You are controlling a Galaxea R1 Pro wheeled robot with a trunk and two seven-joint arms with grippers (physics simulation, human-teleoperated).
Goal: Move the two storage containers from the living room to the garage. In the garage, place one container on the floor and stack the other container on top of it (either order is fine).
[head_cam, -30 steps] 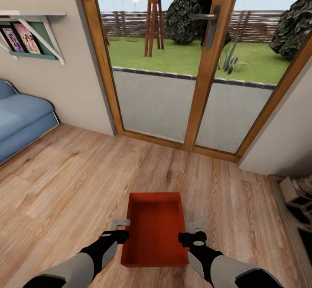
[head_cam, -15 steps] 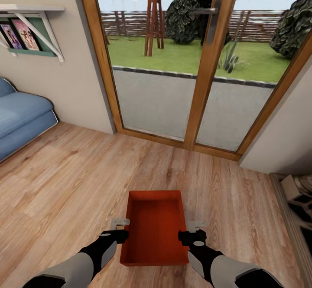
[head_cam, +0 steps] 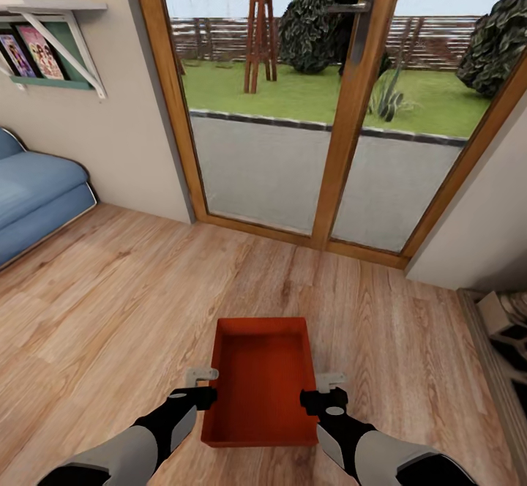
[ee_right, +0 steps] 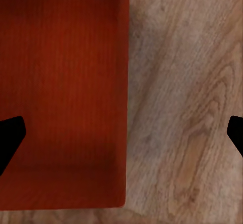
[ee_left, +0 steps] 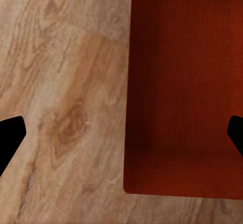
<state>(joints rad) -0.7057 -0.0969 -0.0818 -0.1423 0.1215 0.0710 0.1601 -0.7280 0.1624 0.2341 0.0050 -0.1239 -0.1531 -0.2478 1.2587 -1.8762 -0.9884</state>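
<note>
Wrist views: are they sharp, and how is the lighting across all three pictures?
Left wrist view: storage container soft-edged, wood floor grain blurred, fingertips plain black silhouettes. Right wrist view: same softness, inner wall shaded. Head view: even daylight, no glare on the glass door, straight frames lean outward.

View has drifted: sofa [head_cam: 33, 200] and wall shelf [head_cam: 47, 47] sit further left in frame, storage container [head_cam: 260, 380] slightly higher (camera motion, things themselves unmoved).

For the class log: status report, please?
Left gripper and right gripper open, straddling the storage container's side walls. Glass door ahead, shut.
</note>
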